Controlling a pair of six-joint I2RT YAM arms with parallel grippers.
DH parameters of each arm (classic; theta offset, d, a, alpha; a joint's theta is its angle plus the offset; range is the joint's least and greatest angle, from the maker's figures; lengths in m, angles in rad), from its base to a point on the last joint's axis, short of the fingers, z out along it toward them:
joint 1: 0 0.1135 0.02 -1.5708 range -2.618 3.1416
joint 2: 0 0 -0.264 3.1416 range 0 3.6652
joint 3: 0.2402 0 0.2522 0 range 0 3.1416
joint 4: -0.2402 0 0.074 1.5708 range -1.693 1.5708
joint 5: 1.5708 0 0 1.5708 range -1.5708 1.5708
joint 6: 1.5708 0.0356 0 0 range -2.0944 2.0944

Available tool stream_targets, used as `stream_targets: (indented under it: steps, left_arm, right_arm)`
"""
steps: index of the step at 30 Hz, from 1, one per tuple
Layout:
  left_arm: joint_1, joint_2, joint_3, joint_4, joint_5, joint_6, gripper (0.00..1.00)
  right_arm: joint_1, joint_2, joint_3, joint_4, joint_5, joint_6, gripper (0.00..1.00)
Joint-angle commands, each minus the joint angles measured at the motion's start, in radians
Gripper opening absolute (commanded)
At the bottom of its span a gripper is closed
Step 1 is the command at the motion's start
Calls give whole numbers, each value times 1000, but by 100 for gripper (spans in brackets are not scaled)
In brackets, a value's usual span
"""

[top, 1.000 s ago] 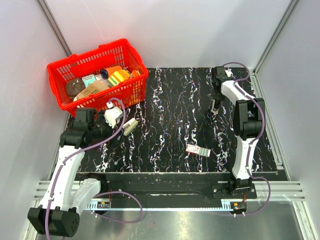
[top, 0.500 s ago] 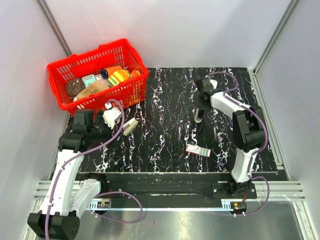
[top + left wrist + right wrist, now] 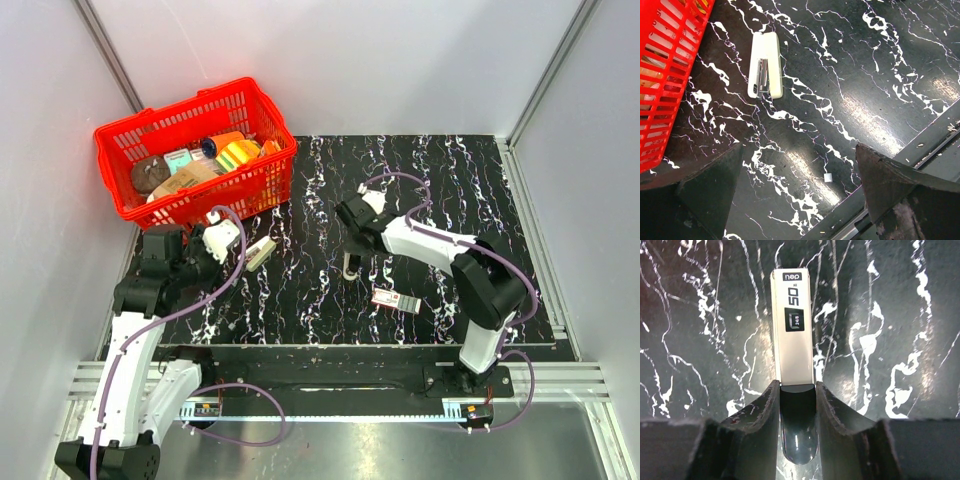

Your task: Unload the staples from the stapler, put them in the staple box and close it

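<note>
The right pincer (image 3: 796, 388) is squeezed shut on the dark back end of the stapler (image 3: 792, 325). The stapler hangs over the middle of the bench (image 3: 330, 190), near the little red-and-white box (image 3: 395, 299). The left pincer (image 3: 799, 150) is wide open and holds nothing. Only the very end is held, so I think the stapler could slip, swing or fall when it is pulled open.

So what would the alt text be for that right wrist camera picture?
The right pincer grips the dark end of a slim silver-grey stapler printed with 50 and 24/6, pointing straight away from the camera. Behind it is a black tabletop with white veins.
</note>
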Motion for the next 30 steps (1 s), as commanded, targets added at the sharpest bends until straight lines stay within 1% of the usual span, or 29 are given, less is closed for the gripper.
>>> stream_targets:
  steps: [1,4,8,14,17,21,26,30]
  left_arm:
    - [-3,-14,4,22,-21,16,99]
    - [-3,-17,4,22,-27,22,99]
    - [-3,-30,-1,22,-25,30,99]
    - [-3,-33,-4,20,-25,37,99]
    - [-1,-37,-7,22,-18,39,99]
    - [-3,-45,-15,32,-21,34,99]
    - [-3,-56,-19,34,-25,40,99]
    - [-3,-59,-18,34,-19,45,99]
  right_arm:
    - [61,11,75,-41,58,74,37]
    - [78,48,130,-87,67,65,46]
    - [89,68,158,-101,66,66,53]
    - [101,80,186,-150,69,60,61]
    - [102,84,184,-176,65,50,64]
    - [102,92,178,-181,56,47,63]
    - [101,127,206,-180,52,36,61]
    - [102,163,232,-180,49,22,54]
